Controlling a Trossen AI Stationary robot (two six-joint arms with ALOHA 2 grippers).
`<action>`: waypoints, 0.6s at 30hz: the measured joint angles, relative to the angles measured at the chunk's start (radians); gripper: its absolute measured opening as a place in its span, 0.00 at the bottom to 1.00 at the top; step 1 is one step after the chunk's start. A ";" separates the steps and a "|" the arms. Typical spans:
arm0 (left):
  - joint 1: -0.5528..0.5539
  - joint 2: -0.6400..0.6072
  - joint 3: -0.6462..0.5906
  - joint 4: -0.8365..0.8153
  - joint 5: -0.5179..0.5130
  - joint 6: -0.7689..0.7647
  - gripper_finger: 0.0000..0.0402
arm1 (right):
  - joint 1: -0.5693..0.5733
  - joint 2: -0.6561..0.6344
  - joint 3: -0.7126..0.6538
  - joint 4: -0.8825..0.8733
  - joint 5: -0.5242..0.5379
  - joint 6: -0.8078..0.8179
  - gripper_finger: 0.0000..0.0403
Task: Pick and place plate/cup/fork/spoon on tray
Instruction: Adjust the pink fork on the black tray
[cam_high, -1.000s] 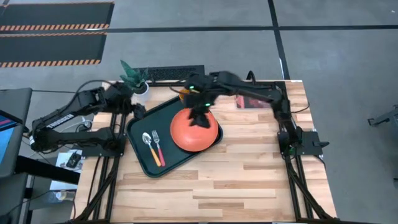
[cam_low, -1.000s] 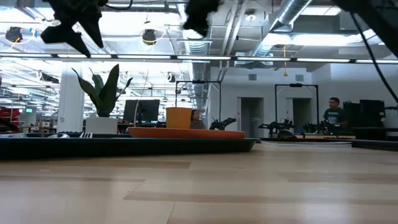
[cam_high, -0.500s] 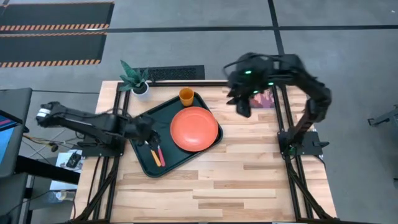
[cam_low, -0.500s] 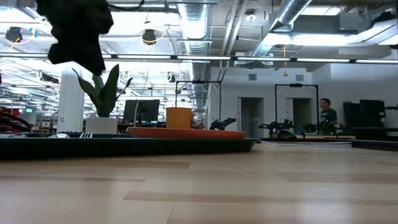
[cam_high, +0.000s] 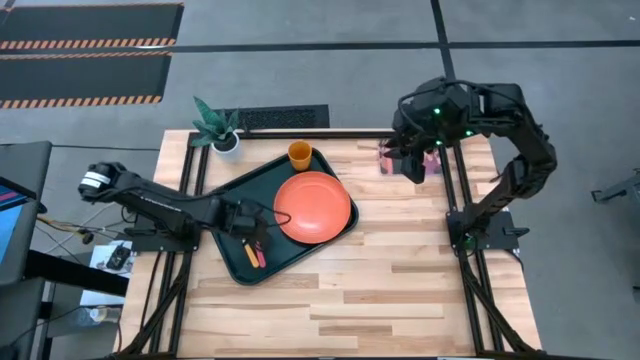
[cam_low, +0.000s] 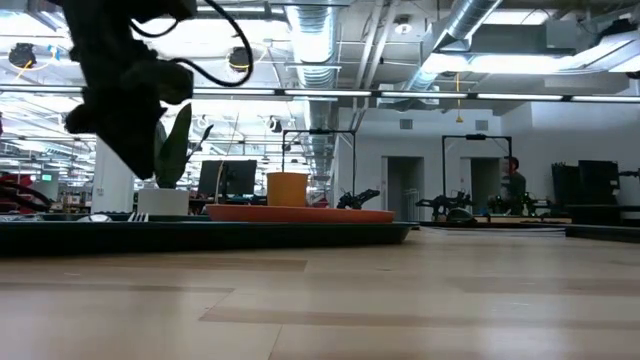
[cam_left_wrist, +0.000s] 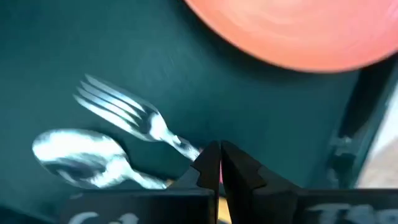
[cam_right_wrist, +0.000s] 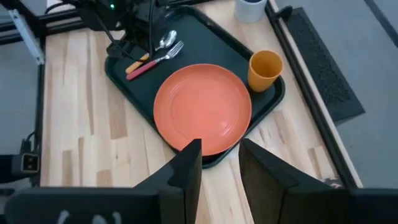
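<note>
The dark green tray (cam_high: 285, 250) lies left of the table's middle. On it rest the orange-red plate (cam_high: 313, 207), the orange-yellow cup (cam_high: 299, 153) upright at its far corner, and the fork (cam_left_wrist: 121, 111) and spoon (cam_left_wrist: 74, 155) lying flat side by side. My left gripper (cam_high: 252, 228) is shut and hovers over the fork's handle, just behind its neck. The low view shows my left gripper (cam_low: 135, 170) clear above the tray. My right gripper (cam_right_wrist: 219, 163) is open and empty, raised at the far right of the table (cam_high: 410, 168).
A white pot with a green plant (cam_high: 222, 128) stands at the far left corner. A reddish card (cam_high: 385, 160) lies under my right gripper. Bare wood (cam_high: 380, 290) spreads over the near half and right side of the table. A person stands far off in the room (cam_low: 512, 180).
My left gripper has swung from beside the plant down and toward the table's near edge, out over the tray, and now hangs above the fork and spoon. My right gripper has drawn back from over the plate, up and toward the table's right edge. The plate stays on the tray.
</note>
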 joint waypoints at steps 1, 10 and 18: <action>-0.023 0.001 0.000 -0.001 0.001 -0.036 0.00 | 0.005 -0.004 -0.004 -0.001 -0.001 0.000 0.32; -0.234 0.014 -0.007 -0.023 -0.069 -0.334 0.00 | 0.041 -0.006 -0.008 0.000 -0.004 -0.046 0.30; -0.304 0.022 -0.113 0.164 -0.094 -0.431 0.00 | 0.042 -0.005 -0.008 0.000 -0.004 -0.061 0.30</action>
